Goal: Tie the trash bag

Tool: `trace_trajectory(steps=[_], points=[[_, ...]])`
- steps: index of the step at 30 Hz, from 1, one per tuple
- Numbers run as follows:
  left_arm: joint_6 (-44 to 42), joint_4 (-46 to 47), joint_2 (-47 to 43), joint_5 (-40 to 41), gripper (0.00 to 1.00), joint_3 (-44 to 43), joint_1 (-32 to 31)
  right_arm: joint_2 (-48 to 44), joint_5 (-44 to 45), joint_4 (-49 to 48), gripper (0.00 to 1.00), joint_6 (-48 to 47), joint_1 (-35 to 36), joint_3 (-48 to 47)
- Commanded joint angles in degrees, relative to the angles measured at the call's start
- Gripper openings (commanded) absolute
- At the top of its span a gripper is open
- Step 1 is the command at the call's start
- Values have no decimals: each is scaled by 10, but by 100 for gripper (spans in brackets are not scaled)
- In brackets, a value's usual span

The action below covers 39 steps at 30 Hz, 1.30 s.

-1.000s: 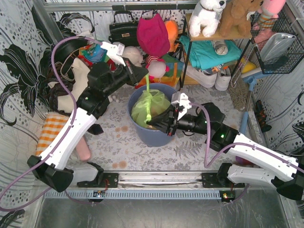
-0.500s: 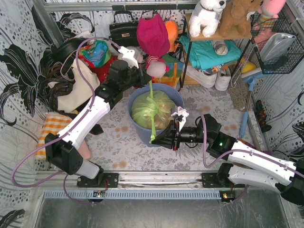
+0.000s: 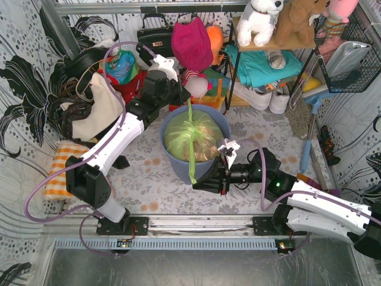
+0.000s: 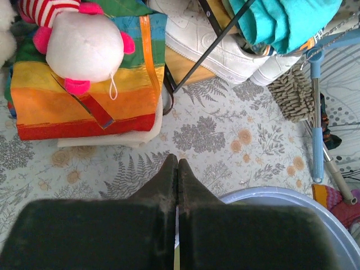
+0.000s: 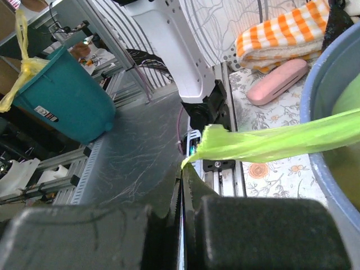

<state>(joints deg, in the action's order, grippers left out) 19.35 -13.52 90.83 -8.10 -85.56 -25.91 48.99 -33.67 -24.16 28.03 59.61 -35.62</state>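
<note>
left tool [image 3: 185, 98] extended past bin [image 3: 177, 168], clamped on trash bag [image 3: 190, 136] strip | right tool [image 3: 196, 183] low, near side, clamped on other strip

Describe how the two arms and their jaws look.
Both arms, left arm and right arm, have white link shells between black joints, each trailed by a looping mauve cable. A small green light glows on the right arm. White camera mounts sit at the wrists. The jaws are black and tapered.
</note>
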Motion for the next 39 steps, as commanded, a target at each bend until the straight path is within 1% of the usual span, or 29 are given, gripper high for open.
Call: trace_trajectory(steps=[1,4,6,7,8,9,12,14,16,17,19,23,26,28,31,35,39], points=[[-10,53,-20,-9,0,-30,9,-23,2,-9,0,-2,5,-13],[6,75,-49,-45,0,-25,9,-23,75,-8,0,-19,4,-38],[16,84,-65,-78,0,-22,9,-17,122,10,0,-36,5,-64],[21,84,-70,-93,2,-22,9,-12,144,23,8,-43,5,-76],[28,82,-76,-106,6,-21,9,-8,171,37,19,-45,5,-90],[35,81,-81,-116,9,-20,9,-2,197,56,28,-45,5,-104],[54,76,-103,-131,27,-6,9,13,239,93,42,-22,5,-135],[65,72,-126,-133,39,7,9,18,253,114,46,-1,4,-147],[73,67,-143,-134,49,19,9,18,257,122,46,10,4,-152],[78,61,-152,-132,52,24,9,16,263,126,46,14,5,-153],[90,47,-169,-120,56,35,9,8,270,129,47,19,5,-151],[110,7,-178,-90,57,47,9,-12,315,167,46,36,5,-156],[120,-9,-173,-90,57,63,9,-20,379,243,47,72,5,-175],[124,-7,-166,-101,57,74,9,-22,404,282,48,92,5,-185],[126,-6,-149,-110,54,78,9,-27,402,284,48,103,5,-180],[123,-1,-119,-98,50,66,9,-30,389,267,46,110,5,-175],[118,-3,-80,-102,49,39,9,-26,381,258,43,110,5,-175]])
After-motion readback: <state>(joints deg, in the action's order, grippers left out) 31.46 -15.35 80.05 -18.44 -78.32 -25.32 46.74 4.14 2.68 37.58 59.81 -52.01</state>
